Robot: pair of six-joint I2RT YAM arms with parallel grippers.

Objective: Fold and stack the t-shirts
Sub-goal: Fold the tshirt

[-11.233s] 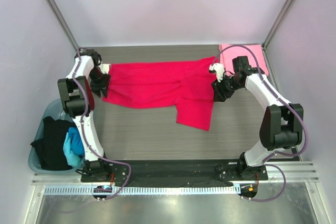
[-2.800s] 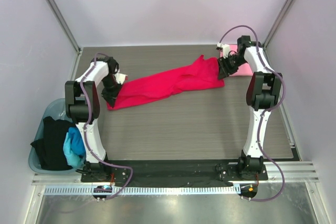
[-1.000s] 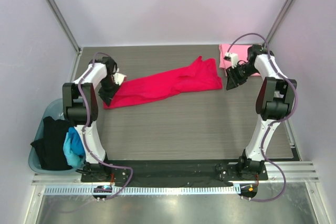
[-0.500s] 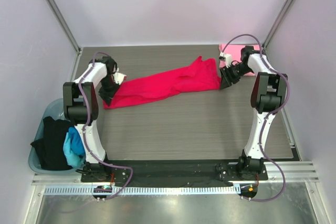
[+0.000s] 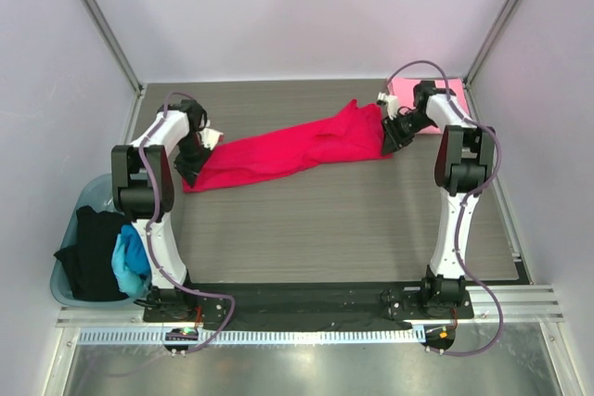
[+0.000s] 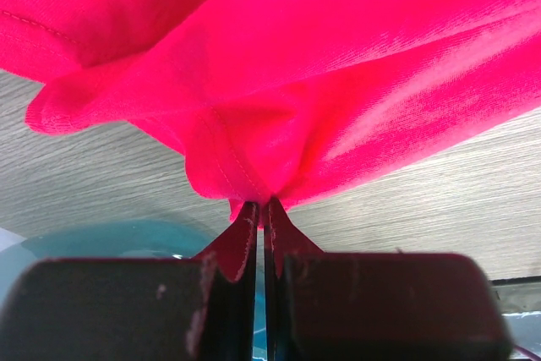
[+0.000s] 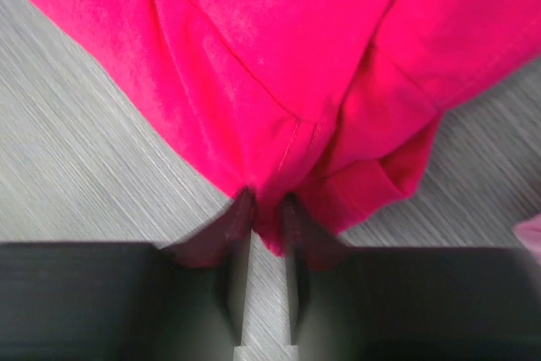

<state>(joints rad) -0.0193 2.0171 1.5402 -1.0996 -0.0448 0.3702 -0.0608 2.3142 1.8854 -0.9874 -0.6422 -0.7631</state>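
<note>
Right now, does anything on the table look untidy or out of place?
Yes. The red t-shirt is not spread flat. It lies bunched in a wrinkled, slanted band between the left gripper and the right gripper.

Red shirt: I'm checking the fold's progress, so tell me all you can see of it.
The red shirt is soft plain crimson knit with stitched hems, bunched into a long creased band lying slantwise across the grey table, its right end farther back. The left gripper is shut on its left end. The right gripper straddles the right end's hem; whether it grips is unclear.
</note>
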